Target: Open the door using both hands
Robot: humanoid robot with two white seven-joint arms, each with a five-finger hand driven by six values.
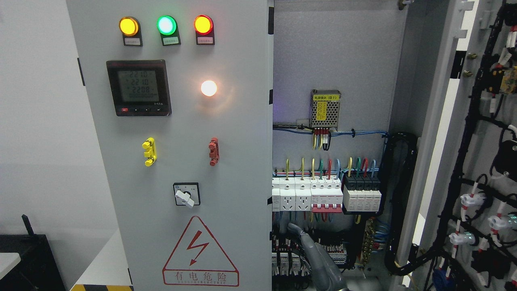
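Cabinet fills your view, and its two doors stand differently. The left door (234, 161) is shut and faces you flat. The right door (444, 121) is swung wide open at the picture's right, its inner face turned toward you and strung with black wiring harness (464, 161) and white lamp backs. On the shut door, top row: amber lamp (129, 26), green lamp (166, 25) and red lamp (203, 24), all lit. Below them sits a digital meter (138, 87) with a lit display, and to its right a white lamp (209, 88) glows. Lower down are a yellow clip (149, 151) and a red clip (213, 151), well apart, then a rotary switch (186, 195) with its white knob tilted, then a red shock-warning triangle (200, 252). Through the open side you see the cabinet interior: a mesh-cased power supply (325, 108) on the back panel, a row of breakers (327, 194) under coloured wires, and a black cable conduit (400, 202) looping down the right side. Your right hand (317, 258) rises from the bottom edge, right of the middle, grey, leaning up and left in front of the lower terminals. It touches neither door. Only part of it shows, so you cannot tell whether its fingers are apart or together.
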